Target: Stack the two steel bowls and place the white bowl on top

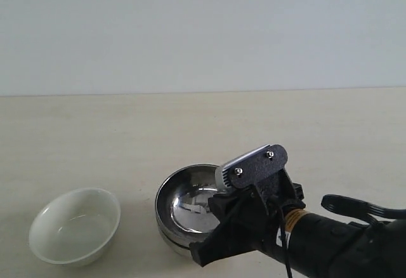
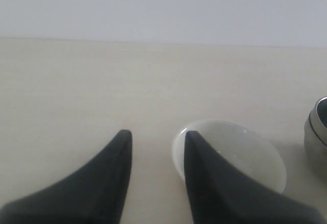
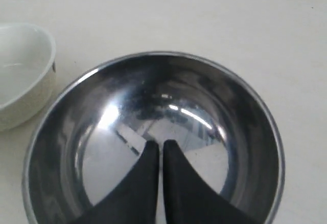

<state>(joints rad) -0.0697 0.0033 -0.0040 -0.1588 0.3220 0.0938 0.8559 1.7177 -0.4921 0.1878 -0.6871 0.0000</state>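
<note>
Steel bowls [image 1: 184,209] nested; white bowl [image 1: 75,226] apart.

I work at what looks like a lab bench: a pale matte tabletop [image 1: 190,122] runs to a plain grey-white wall [image 1: 203,30] at twelve o'clock

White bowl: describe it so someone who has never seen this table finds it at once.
On the pale table, find the shiny steel bowls by the black robot arm. The white bowl stands to their left in the exterior view, apart from them. It alone is glossy off-white, not mirror-like metal.
</note>
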